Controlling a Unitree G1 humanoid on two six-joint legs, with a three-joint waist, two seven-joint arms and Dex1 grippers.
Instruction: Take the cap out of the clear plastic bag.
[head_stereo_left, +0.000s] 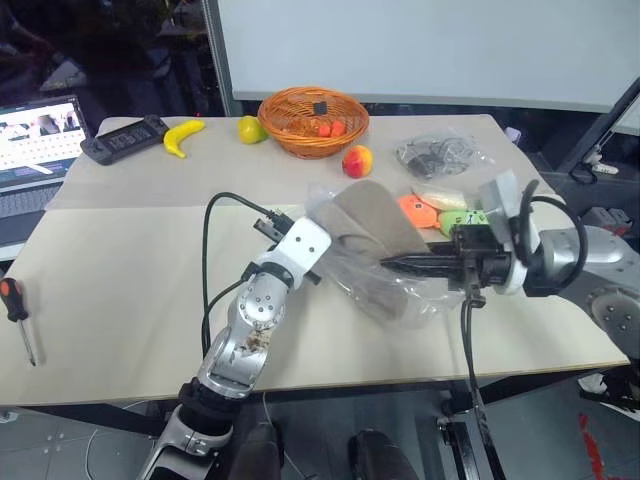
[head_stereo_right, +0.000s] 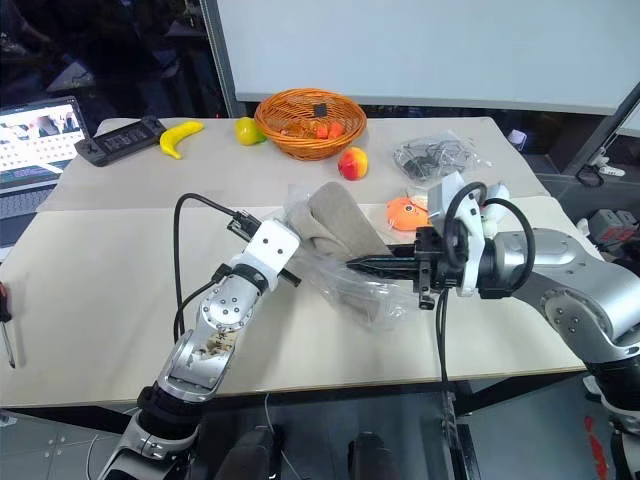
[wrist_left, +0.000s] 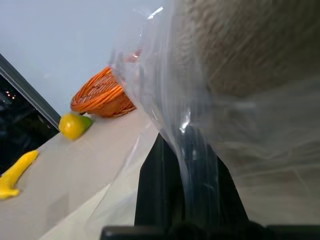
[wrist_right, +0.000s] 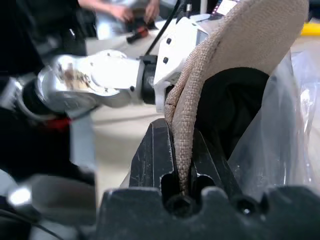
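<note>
Partway done — the right hand (head_stereo_left: 392, 263) pinches the cap (head_stereo_left: 372, 222) edge, the left hand (wrist_left: 186, 150) grips the clear plastic bag (head_stereo_left: 395, 290), cap half out above the table (head_stereo_left: 120, 260).

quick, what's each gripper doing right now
Left gripper: shut on the crinkly clear plastic bag.
Right gripper: shut on the rim of the beige-tan fabric cap.

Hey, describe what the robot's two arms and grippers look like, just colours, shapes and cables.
Both arms are silver-grey metal with rounded joints and white wrist housings. Each ends in a gripper of two black tapered fingers: left gripper, right gripper. Black cables loop along each forearm, and the left arm's round joint looks scuffed.
</note>
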